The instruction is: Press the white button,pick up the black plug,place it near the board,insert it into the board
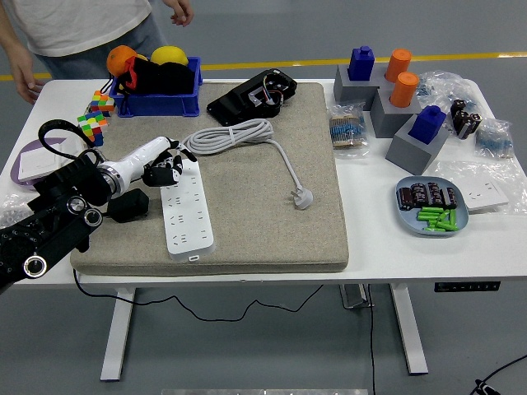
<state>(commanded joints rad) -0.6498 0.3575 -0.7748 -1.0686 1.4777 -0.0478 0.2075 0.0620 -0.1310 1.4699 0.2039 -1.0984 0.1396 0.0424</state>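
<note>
The left hand's fingers (170, 167) are curling down and their tips are resting on the far end of the white power strip (186, 206). They are bent, but they are not wrapping around anything. The left hand (161, 163) is sitting at the end of a white wrist, and the black left arm (49, 222) is coming in from the lower left corner.

The power strip is lying flat on the grey mat (247, 177), with its long side pointing away from the robot. Its white button is too small to see. The black plug (129, 206) is lying on the mat just beside the strip, on the left, under the wrist. The hand is not touching the plug.

A white cable (235, 134) is lying coiled on the mat past the strip, and its white plug (302, 197) is resting near the right edge of the mat. A black device (254, 97) is sitting at the far edge of the mat.

A blue bin (156, 90) with an orange and a yellow fruit is standing at the back left of the white table (412, 247). Colourful cubes (95, 117) are sitting next to it. A blue plate (431, 206) is holding green pieces on the right.

A person is standing at the far side, and one hand (29, 78) is hanging near the table's left corner.
</note>
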